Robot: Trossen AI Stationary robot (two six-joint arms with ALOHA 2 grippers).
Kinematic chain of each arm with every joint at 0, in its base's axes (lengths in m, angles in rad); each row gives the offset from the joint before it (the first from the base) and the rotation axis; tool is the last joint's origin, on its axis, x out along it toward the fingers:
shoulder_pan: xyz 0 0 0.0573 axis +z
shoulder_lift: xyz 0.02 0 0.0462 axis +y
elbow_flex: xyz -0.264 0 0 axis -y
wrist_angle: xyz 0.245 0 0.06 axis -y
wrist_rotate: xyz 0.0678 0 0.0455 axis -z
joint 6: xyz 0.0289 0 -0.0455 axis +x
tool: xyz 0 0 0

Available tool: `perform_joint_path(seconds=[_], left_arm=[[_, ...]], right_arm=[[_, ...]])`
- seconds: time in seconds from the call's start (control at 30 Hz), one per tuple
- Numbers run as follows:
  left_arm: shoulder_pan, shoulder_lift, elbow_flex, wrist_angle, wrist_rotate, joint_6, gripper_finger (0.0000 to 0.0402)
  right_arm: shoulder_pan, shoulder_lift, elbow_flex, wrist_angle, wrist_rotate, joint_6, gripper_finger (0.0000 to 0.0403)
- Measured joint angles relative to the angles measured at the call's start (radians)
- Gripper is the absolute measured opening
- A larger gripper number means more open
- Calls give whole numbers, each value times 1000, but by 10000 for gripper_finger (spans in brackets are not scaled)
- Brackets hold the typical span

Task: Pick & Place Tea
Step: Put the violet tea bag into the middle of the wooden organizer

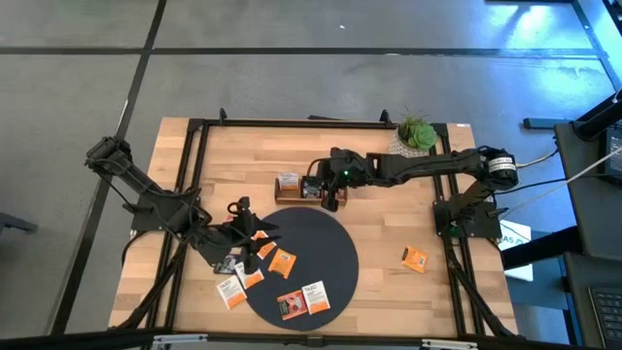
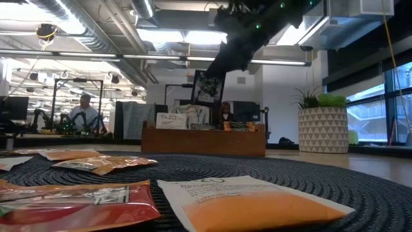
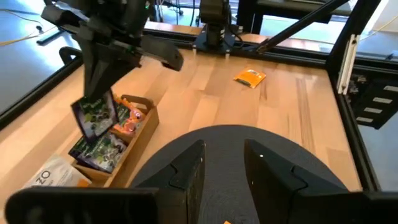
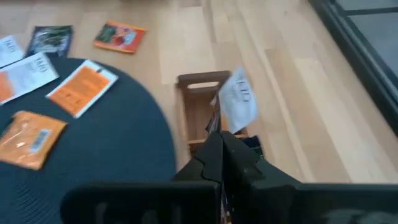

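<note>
My right gripper (image 3: 93,93) hangs over the brown wooden tray (image 3: 140,127), shut on a dark tea sachet (image 3: 94,117) printed in green; the low view shows the same sachet (image 2: 207,88) above the tray (image 2: 203,140). The tray (image 1: 292,185) stands just beyond the far rim of the dark round mat (image 1: 326,248) with sachets upright in it. Several orange, red and white tea sachets (image 1: 282,262) lie flat on the mat's left and near parts. My left gripper (image 3: 224,158) is open at the mat's left edge (image 1: 245,222), with nothing between its fingers. My right gripper pinches the dark sachet's upper edge (image 3: 92,101) between its two shut fingers, which come slanting down from the table's right. The sachet hangs tilted below the fingertips, clear of the tray and the sachets standing in it.
One orange sachet (image 1: 415,258) lies alone on the bare wood right of the mat (image 3: 250,77). A potted plant (image 1: 418,134) stands at the far right corner. Black frame rails (image 1: 194,175) run along the table's sides.
</note>
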Motion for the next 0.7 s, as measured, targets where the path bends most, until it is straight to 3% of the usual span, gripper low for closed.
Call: perform_joint_path(seconds=[0.27, 0.7], left_arm=[[0, 0, 0, 0, 0, 0, 111], [0, 0, 0, -27, 2, -9, 111]], right_arm=[[-23, 26, -54, 60, -5, -26, 4], [-24, 148, -24, 65, -37, -84, 7]])
